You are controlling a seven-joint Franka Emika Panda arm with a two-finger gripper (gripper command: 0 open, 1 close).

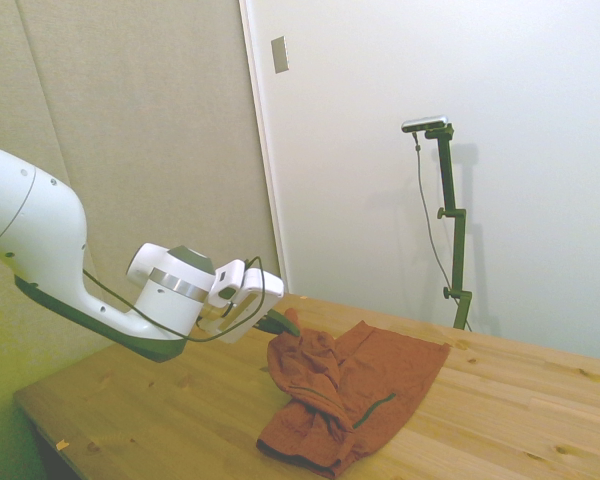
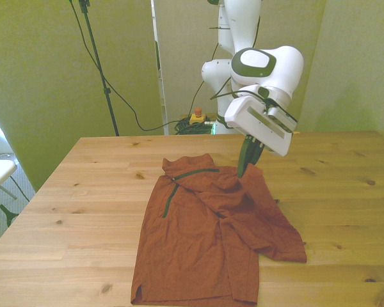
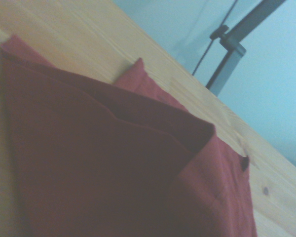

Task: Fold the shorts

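Claw (image 2: 246,167) clamped on shorts (image 2: 205,236) edge

- The tabletop (image 2: 77,211) is light wood, built of long planks with visible grain and scattered dark knots.
- The shorts (image 2: 205,236) are the one thing lying on it, rust-orange, rumpled and spread across the middle.
- In the front view a dark zipper line runs along the upper part of the cloth, toward the front view's left.
- One edge of the shorts (image 1: 340,395) is raised off the wood beside the arm in the side view; the rest rests flat, with a darker hem at the near corner.
- In the wrist view the cloth (image 3: 103,168) shows overlapping folds against bare planks (image 3: 74,34).
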